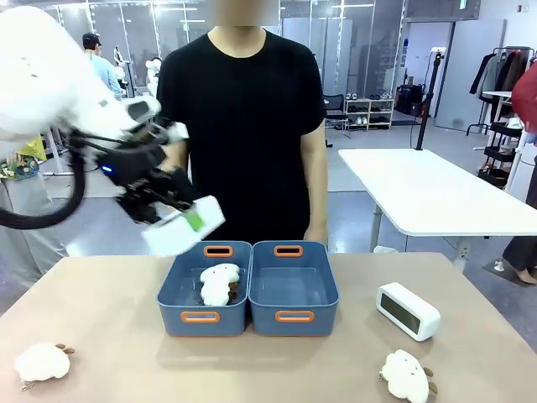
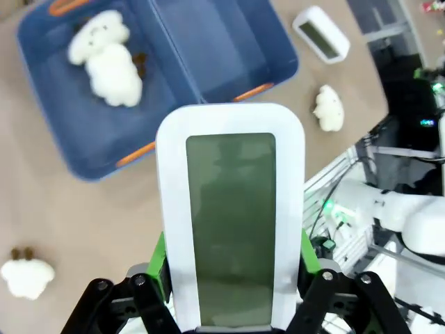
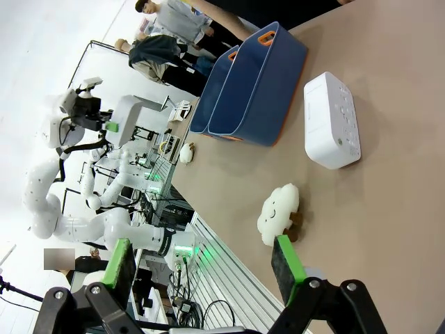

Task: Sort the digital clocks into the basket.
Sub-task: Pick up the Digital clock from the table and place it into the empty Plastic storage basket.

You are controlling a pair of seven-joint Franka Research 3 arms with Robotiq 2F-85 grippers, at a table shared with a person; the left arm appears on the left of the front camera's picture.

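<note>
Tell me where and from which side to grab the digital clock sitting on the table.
Probably at mid-length of the digital clock, from above, the open right gripper closing across its screen face and back. It appears to stand on a long edge, with bare table around it, so that thin dimension looks easiest to span.

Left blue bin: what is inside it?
White sheep plush lies inside the left bin, possibly two toys pressed together. The bin floor under it is covered.
</note>
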